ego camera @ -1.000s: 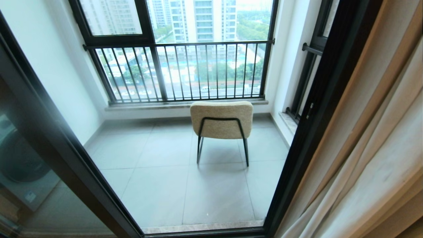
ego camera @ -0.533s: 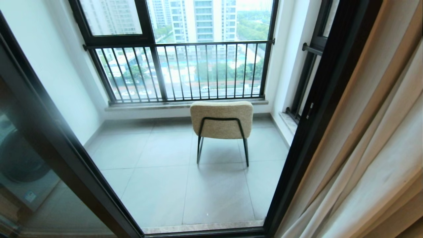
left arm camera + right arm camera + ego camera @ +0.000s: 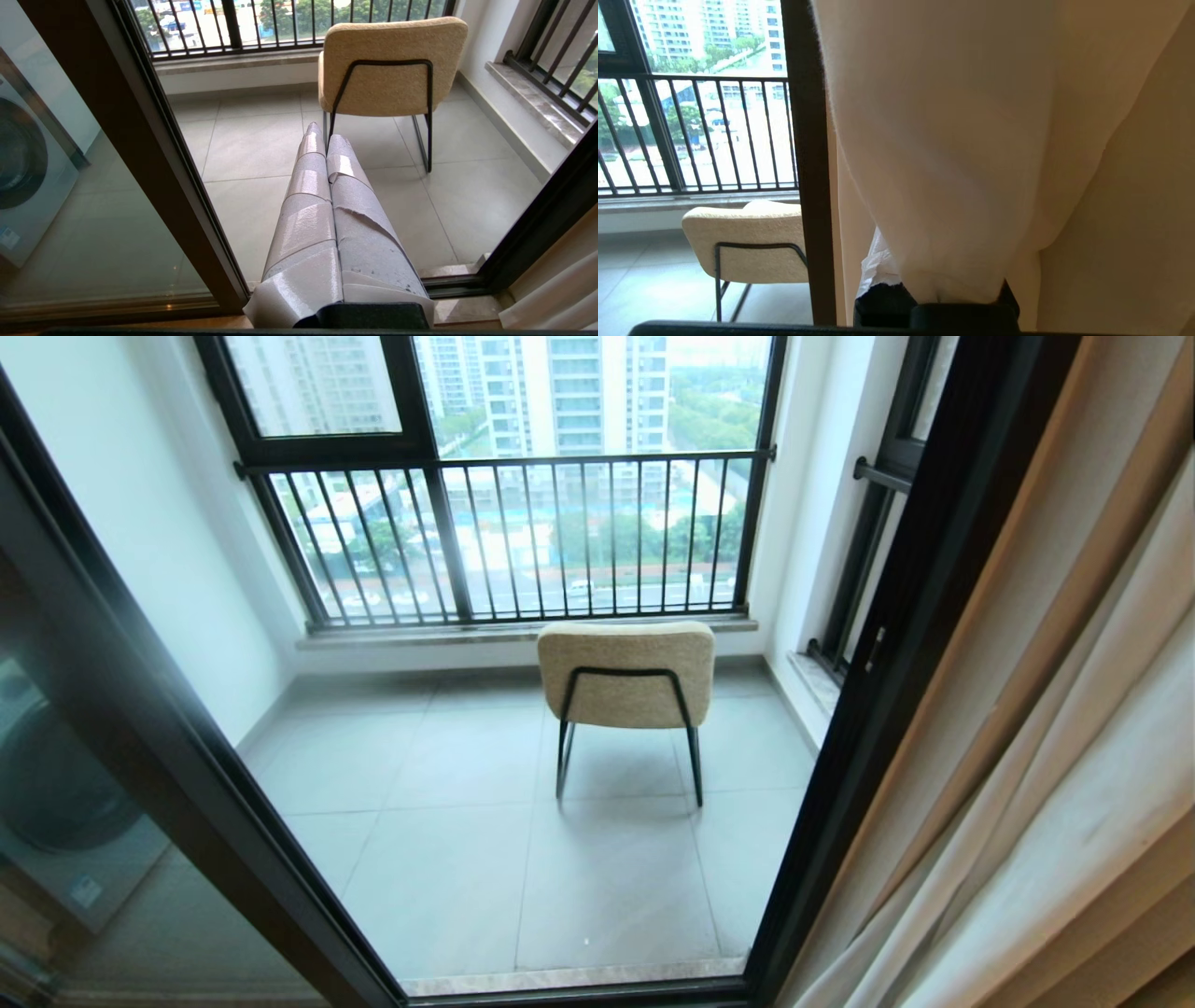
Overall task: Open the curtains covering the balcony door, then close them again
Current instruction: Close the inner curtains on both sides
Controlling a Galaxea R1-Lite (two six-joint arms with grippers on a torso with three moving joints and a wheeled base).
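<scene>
Right gripper [image 3: 943, 298], unseen from the head, pinches the curtains [image 3: 943, 140].

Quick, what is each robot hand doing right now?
Left hand: closed, holding nothing.
Right hand: closed on the curtain beside the balcony door.

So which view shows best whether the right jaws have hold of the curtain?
The right wrist view: the beige curtain bunches into the shut right gripper. The head view shows gathered curtain but no gripper; the left wrist view only a corner.
</scene>
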